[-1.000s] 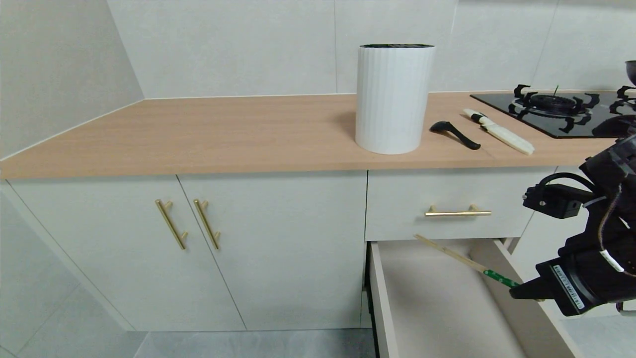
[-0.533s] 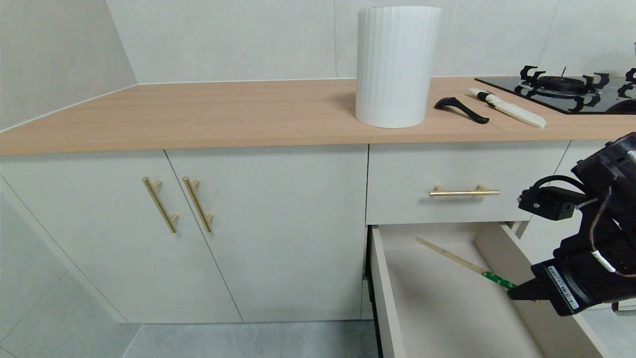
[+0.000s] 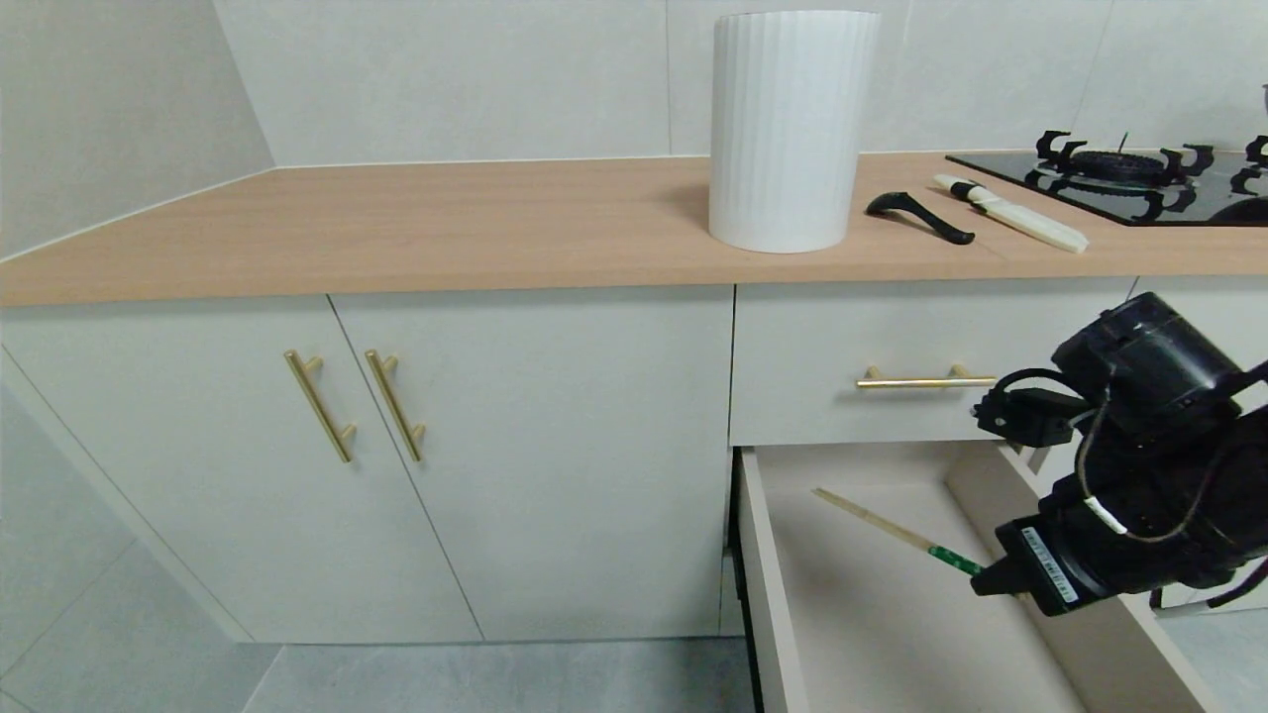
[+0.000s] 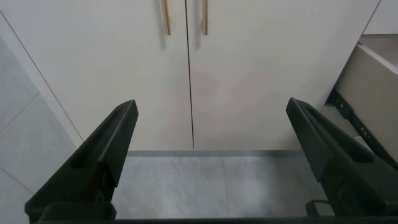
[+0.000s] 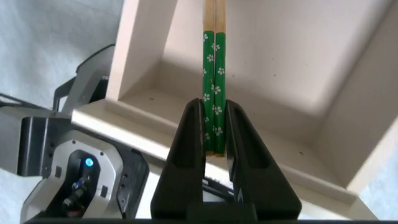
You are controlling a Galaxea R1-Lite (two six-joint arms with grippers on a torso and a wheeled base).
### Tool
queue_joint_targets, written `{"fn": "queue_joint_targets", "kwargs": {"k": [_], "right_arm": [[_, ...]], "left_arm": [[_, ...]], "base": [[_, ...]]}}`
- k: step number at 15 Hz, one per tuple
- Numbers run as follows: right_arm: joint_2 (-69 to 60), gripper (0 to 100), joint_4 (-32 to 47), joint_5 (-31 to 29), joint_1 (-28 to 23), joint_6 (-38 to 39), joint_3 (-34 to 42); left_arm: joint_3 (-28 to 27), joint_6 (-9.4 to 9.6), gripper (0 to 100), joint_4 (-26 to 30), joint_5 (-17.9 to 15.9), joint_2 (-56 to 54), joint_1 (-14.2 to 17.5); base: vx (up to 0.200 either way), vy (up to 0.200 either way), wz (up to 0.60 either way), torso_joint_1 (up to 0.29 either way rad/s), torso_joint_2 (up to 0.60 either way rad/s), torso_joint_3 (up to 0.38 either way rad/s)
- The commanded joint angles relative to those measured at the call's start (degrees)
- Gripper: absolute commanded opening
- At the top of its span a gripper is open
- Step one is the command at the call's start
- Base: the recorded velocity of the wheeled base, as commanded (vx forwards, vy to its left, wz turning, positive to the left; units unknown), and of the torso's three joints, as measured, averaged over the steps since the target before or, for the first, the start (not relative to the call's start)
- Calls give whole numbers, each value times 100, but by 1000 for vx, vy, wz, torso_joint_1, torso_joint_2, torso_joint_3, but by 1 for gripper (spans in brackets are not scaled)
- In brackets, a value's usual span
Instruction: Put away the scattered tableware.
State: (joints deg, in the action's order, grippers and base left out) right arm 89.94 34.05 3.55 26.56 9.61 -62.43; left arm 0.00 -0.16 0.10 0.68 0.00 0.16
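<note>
My right claw [image 5: 216,121] was closed to a narrow gap, pinching a pair of slim bamboo chopsticks with green flower-printed ends [image 5: 214,56]. The two sticks lay side by side between my fingers, held at the green, thicker end. Their bare tips reached out from the claw over the inside of the open pale drawer [image 3: 758,555]. I could not tell whether the tips touched the drawer bottom.

I judged the chopsticks to be very light and stiff, but smooth and thin. That made them apt to cross over each other or swing in the grip, since most of their length hung beyond my fingers. Taking them at the thick end kept them parallel. A hold nearer the middle would probably have been steadier, and letting go low in the drawer seemed wise, since they would likely roll.

My left claw [image 4: 211,109] hung wide open with nothing in it, facing the pale cupboard doors with brass bar handles [image 4: 185,15].

Up on the wooden worktop [image 3: 446,228] stood a tall white ribbed cylinder holder [image 3: 788,129]. Just beside it lay a black plastic spoon-like utensil [image 3: 916,216], and near that a cream-bladed knife with a black band on its handle [image 3: 1010,226]. I thought the knife best taken by its handle.
</note>
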Motion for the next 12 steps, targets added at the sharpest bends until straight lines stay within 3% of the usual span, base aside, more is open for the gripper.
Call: {"fn": "queue_joint_targets", "kwargs": {"k": [1,7,12], "right_arm": [[893,0,-346,6,-64,208,-24],[2467,0,-1515,-197,-116,762,-15],[3073,0,-1876,-434,-160,850,-24]], "left_arm": [[0,-2,100,-1,2,0,2],[0,-2,100,-1,2,0,2],[0,-2,100,-1,2,0,2]], "base": [[0,0,0,0,0,0],[0,0,0,0,0,0],[0,0,0,0,0,0]]}}
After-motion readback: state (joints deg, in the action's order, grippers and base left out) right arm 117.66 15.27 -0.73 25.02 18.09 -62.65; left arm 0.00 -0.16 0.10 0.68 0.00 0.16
